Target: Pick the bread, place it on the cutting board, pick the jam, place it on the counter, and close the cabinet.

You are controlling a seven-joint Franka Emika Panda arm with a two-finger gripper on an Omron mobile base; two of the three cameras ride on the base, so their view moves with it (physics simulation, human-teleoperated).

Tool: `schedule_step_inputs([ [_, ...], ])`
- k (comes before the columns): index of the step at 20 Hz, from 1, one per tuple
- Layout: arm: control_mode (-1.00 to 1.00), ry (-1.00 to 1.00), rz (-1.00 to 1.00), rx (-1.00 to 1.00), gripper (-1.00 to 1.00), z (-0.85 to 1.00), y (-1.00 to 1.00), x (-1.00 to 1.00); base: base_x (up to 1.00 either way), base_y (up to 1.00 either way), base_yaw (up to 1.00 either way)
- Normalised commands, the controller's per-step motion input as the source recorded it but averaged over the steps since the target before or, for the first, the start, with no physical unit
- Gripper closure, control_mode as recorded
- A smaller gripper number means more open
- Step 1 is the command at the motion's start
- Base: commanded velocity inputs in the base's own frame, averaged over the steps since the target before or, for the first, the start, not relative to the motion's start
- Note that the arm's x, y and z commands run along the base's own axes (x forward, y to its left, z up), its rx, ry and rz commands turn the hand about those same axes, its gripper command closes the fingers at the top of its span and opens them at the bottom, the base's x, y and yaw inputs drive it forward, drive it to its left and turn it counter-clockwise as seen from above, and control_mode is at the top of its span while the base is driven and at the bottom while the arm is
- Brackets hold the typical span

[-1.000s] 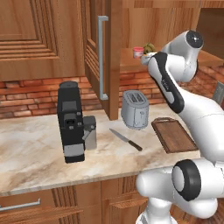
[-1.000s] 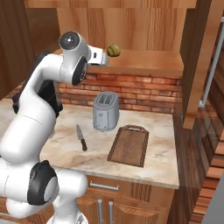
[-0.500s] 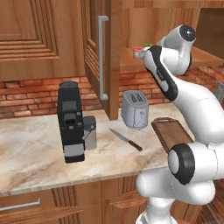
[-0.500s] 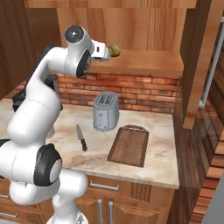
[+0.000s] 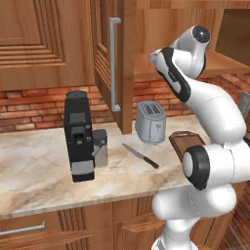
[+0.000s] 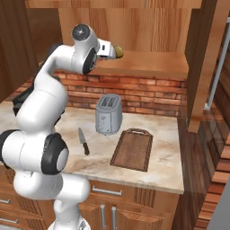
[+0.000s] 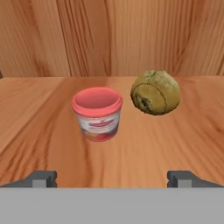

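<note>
On the wooden cabinet shelf [image 7: 39,113] stand the jam [image 7: 97,113], a small pale jar with a red top, and the bread [image 7: 155,92], an olive-brown bumpy lump to its right and slightly further back. My gripper [image 7: 112,178] is open and level with the shelf's front edge, with nothing between its fingertips [image 7: 41,178]; both items lie ahead of it, untouched. The bread [image 6: 119,52] also shows just past my hand in the right base view. The dark cutting board [image 6: 132,149] lies bare on the counter [image 6: 166,152]. The cabinet door [image 5: 114,63] stands open.
A silver toaster [image 6: 108,114] stands left of the board, with a knife [image 6: 83,141] lying further left. A black coffee machine [image 5: 78,134] stands on the counter's left part. The second open cabinet door [image 6: 204,67] juts out at the right.
My arm has lifted and reached in toward the shelf, bringing the hand closer to the jam and bread. Neither item has moved, and the gripper stays open.
</note>
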Motion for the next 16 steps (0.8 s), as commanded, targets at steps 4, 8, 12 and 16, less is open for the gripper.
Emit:
schedule_step_inputs([
  [4, -1.0, 0.0, 0.0, 0.0, -1.0, 0.0, 0.04, 0.36, 0.0, 0.0, 0.0],
  [8, -1.0, 0.0, 0.0, 0.0, -1.0, 0.0, 0.06, 0.28, 0.0, 0.0, 0.0],
  [12, -1.0, 0.01, 0.0, 0.0, -1.0, 0.0, 0.16, 0.28, 0.0, 0.0, 0.0],
  [16, -1.0, 0.03, 0.0, 0.0, -1.0, 0.0, 0.18, 0.28, 0.0, 0.0, 0.0],
])
